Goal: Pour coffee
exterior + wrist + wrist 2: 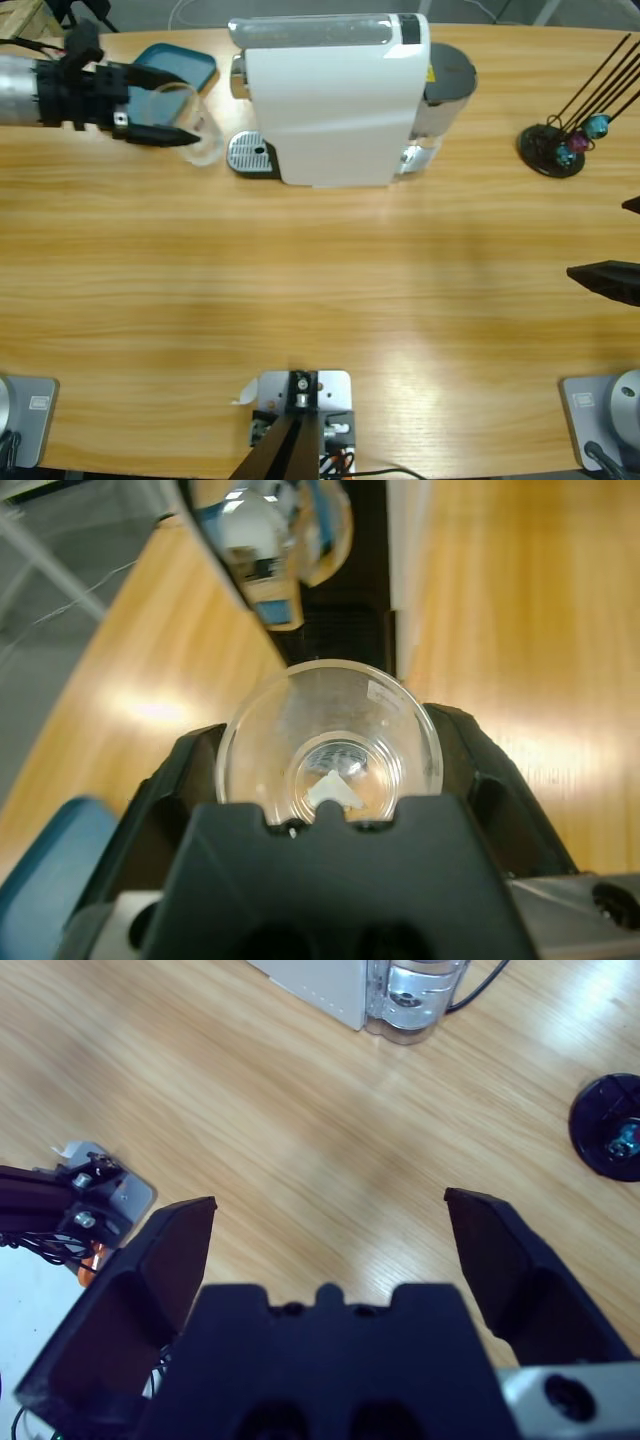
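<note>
Wooden table (320, 290): left pincer (190, 135) clamps a tipped clear glass (200, 135); right pincer (330, 1250) hangs spread apart.

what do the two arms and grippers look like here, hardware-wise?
Left arm: silver-grey cylindrical link ending in a black wrist block. Left gripper: two long black jaws that taper to a point. Right gripper: matte black moulded body with a notched top edge, two broad wedge-shaped black jaws, and a grey plate with a screw hole at its base.
</note>
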